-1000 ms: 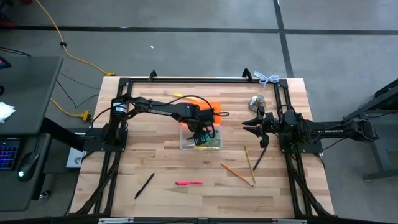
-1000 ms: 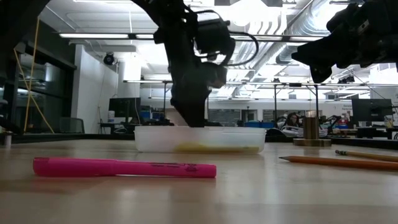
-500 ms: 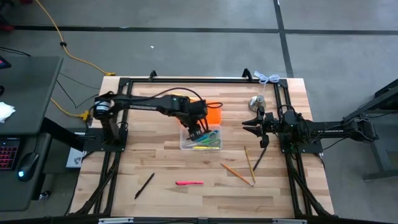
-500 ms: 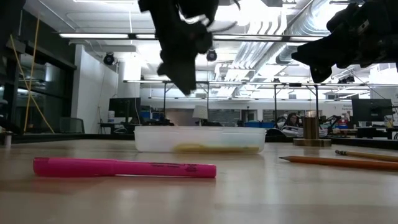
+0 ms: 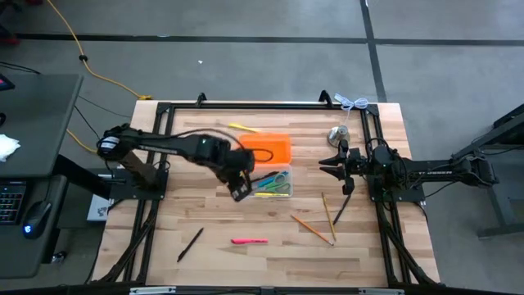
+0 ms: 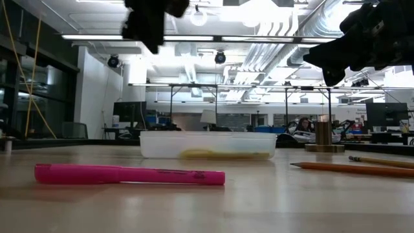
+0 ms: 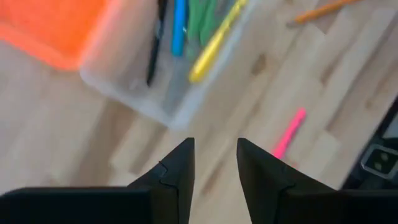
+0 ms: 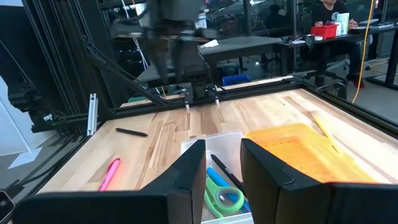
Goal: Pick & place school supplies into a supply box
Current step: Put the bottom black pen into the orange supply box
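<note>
The supply box (image 5: pixel 268 185), a clear tray with an orange lid (image 5: pixel 270 149) lying open on its far side, sits mid-table. It holds a yellow pen (image 7: pixel 214 40), a blue pen (image 7: pixel 180 28), a black pen and green scissors (image 8: pixel 225 200). My left gripper (image 7: pixel 214 155) hangs open and empty, high above the box's near left corner (image 5: pixel 238 194). My right gripper (image 8: pixel 222 155) (image 5: pixel 327 161) waits open, level, to the right of the box. On the table lie a pink marker (image 5: pixel 249 241), a black pen (image 5: pixel 190 244), two pencils (image 5: pixel 313 229), another dark pen (image 5: pixel 340 211) and a yellow pen (image 5: pixel 243 127).
A silver bell-shaped object (image 5: pixel 337 133) stands at the far right, close to my right gripper. A black frame (image 5: pixel 246 105) borders the table's far side and both side edges. Bare wood shows between the box and the pink marker (image 6: pixel 129 174).
My left gripper has risen out of the supply box and swung toward the table's left and near edges, rolling about its own axis as it went. It now hangs well above the box rim. The box and the loose supplies have stayed in place.
</note>
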